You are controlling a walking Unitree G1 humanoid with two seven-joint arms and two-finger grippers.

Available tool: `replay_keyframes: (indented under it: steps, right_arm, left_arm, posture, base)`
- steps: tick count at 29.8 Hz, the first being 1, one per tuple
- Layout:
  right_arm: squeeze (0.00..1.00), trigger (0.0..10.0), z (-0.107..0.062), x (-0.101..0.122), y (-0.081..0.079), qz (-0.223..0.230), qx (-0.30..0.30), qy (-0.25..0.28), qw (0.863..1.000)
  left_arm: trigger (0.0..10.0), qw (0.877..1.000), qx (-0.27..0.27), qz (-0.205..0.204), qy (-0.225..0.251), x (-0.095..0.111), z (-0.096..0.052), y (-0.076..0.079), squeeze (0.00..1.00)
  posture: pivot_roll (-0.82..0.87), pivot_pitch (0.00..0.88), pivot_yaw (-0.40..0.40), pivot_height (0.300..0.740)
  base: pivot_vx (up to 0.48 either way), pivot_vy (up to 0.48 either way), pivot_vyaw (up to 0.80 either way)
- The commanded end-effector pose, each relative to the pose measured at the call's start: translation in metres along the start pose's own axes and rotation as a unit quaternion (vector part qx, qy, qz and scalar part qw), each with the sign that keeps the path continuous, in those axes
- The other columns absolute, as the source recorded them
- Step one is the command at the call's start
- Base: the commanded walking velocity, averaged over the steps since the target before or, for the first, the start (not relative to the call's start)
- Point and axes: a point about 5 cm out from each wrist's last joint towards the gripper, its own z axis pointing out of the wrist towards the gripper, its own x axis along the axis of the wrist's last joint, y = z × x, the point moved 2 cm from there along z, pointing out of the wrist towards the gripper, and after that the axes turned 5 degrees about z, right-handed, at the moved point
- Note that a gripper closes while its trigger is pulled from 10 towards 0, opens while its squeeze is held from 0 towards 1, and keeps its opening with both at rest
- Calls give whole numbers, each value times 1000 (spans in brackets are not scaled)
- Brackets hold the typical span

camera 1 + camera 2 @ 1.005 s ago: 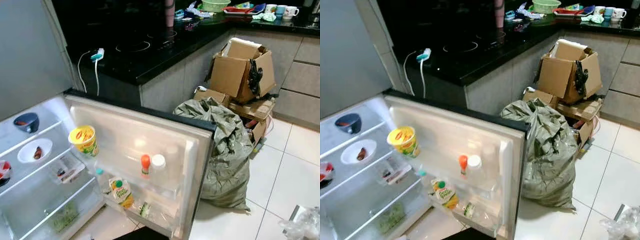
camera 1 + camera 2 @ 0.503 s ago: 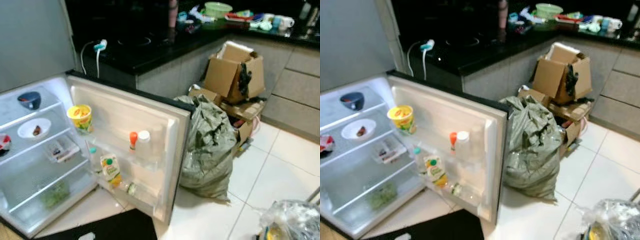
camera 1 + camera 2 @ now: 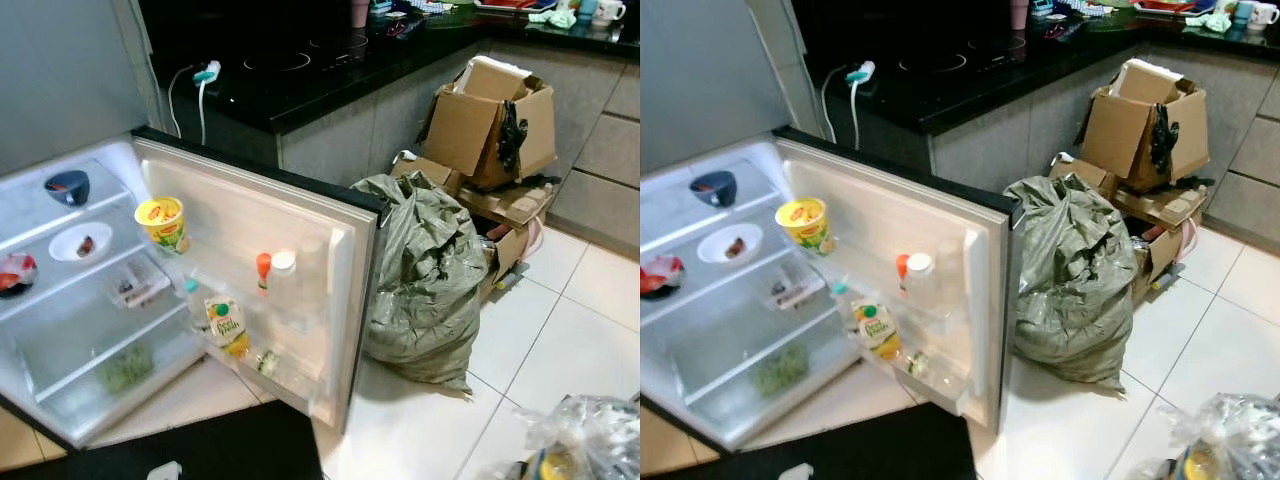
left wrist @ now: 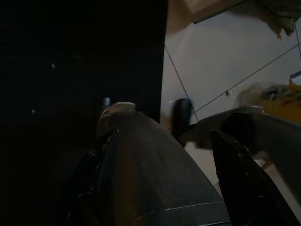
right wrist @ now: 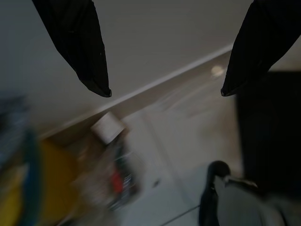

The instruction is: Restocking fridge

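Straight ahead, the fridge stands with its door swung wide toward the robot. On the inner shelves at nine o'clock sit a dark blue bowl, a white dish and a red-topped item; greens lie on the lowest shelf. A yellow tub rests in the upper door rack, an orange-capped bottle and a white-capped bottle stand in the same rack, and a juice carton leans in the bottom rack. At three o'clock of the door slumps a green sack, with cardboard boxes beyond it under the black counter. A clear plastic bag with yellow contents lies at five o'clock. The right end effector hangs spread wide over pale floor tiles. The left end effector shows only in murky shadow, and I cannot tell its state
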Motion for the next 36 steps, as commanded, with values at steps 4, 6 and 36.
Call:
replay_keyframes:
  steps: [4, 6, 36]
  right_arm:
    - [0, 10000, -3, 40, 30, 56, -52, 84, 994]
    - [0, 10000, -7, 63, 40, 88, -53, 134, 986]
    - [0, 10000, -67, 182, 133, 176, -157, 368, 899]
  left_arm:
    - [10000, 1000, -6, -3, -10, -7, 0, 3, 0]
    - [10000, 1000, -8, -5, -10, -7, 0, 4, 0]
    - [10000, 999, -26, 14, -19, -13, 3, 13, 0]
  posture:
    - [-168, 46, 44, 740]
    - [-168, 46, 44, 740]
    - [-174, 45, 29, 740]
  base:
    - [0, 0, 0]
    - [0, 0, 0]
    - [0, 0, 482]
